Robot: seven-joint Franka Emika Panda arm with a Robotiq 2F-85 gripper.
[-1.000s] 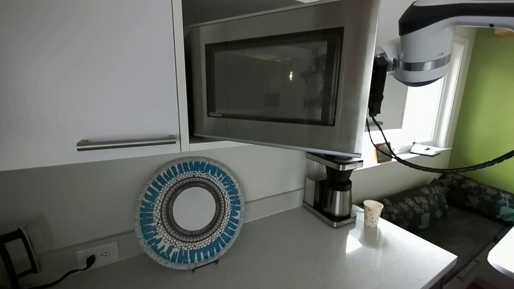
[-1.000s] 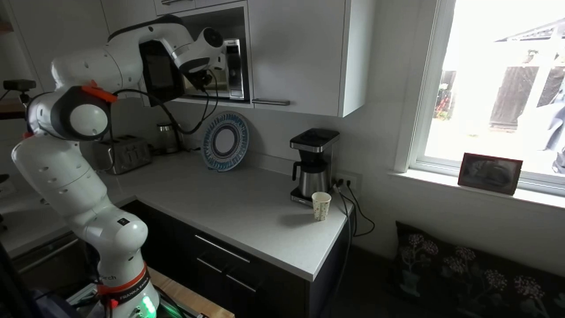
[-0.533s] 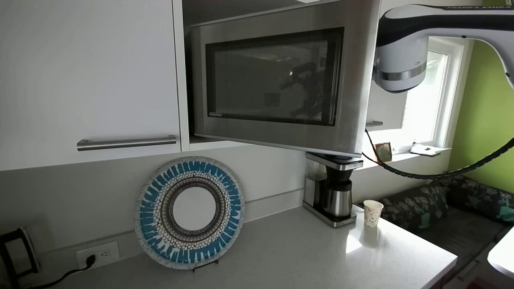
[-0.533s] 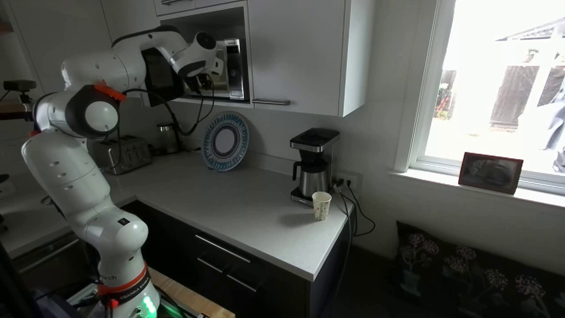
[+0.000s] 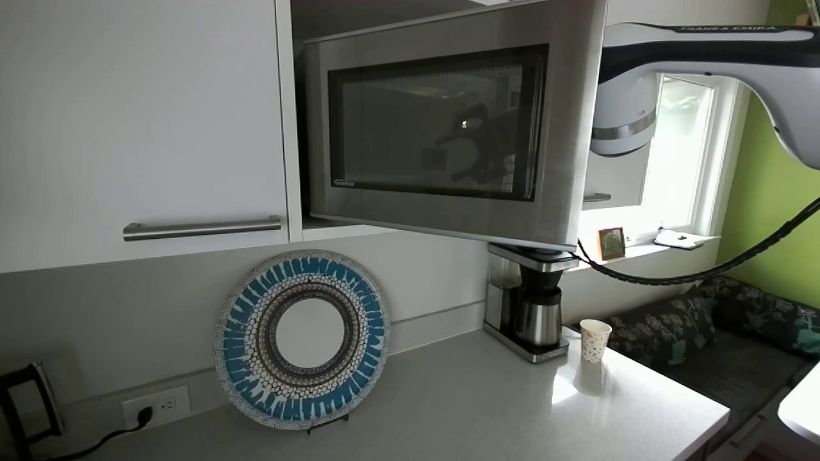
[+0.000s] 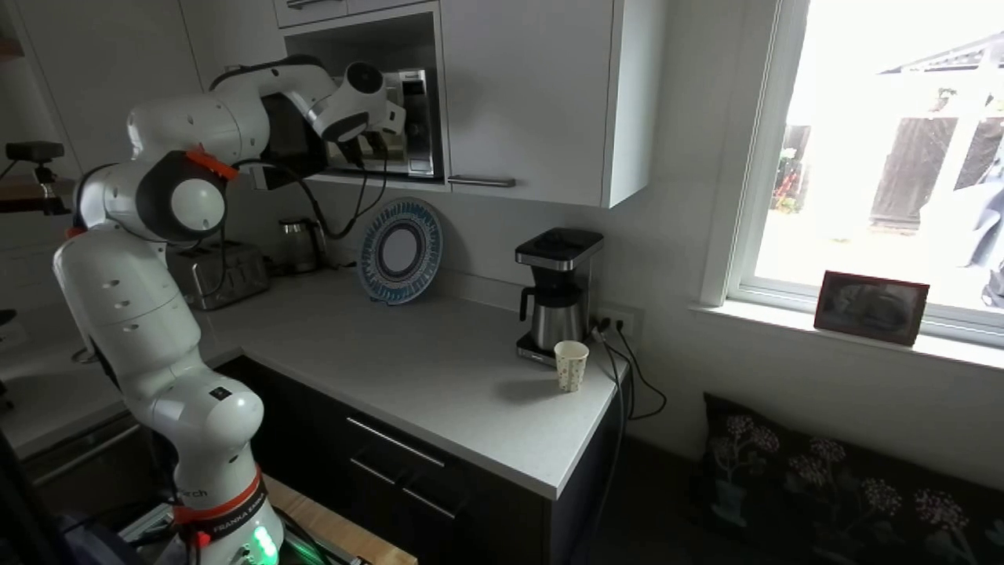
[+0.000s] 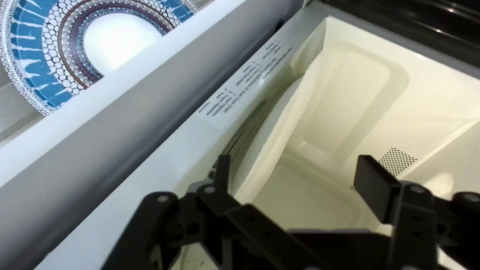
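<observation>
Landmark: the microwave [image 6: 416, 122], set into the wall cabinets [image 6: 529, 94], its door [image 5: 439, 128] swung out. Gripper [image 7: 294, 165] is at the mouth of the microwave. In the wrist view the jaws stand well apart — a broad gap between the two dark fingers [image 7: 376, 189], nothing clamped. Inside the microwave: a white dish [image 7: 279, 138], its rim running through that gap, closer to the finger on the side of the microwave's printed label strip [image 7: 243, 84]. Plate or bowl, cannot tell. That finger is just beside the rim; whether it touches, cannot tell. The other finger lies over the microwave's pale interior [image 7: 311, 204], apart from the dish.

Arm [image 6: 129, 306] stands raised to the front of the microwave; in an exterior view the swung-out door hides the gripper and covers the end of the arm.

Surroundings, all by the microwave. Below it, on the counter [image 6: 392, 353]: a large round plate [image 5: 310, 333], blue and white rings around a pale centre, propped upright. Lower and left of the microwave in an exterior view: toaster [image 6: 223, 278], kettle [image 6: 298, 247] near it. Lower and right of it: coffee maker [image 6: 555, 259] with steel carafe [image 6: 555, 323] — a speckled paper cup [image 6: 571, 367] upright near its base, farther from the microwave. Well off to the right of the microwave: a framed picture [image 6: 871, 308] on the windowsill [image 6: 765, 315], and lower than that a dark flowered cushion [image 6: 831, 479].
</observation>
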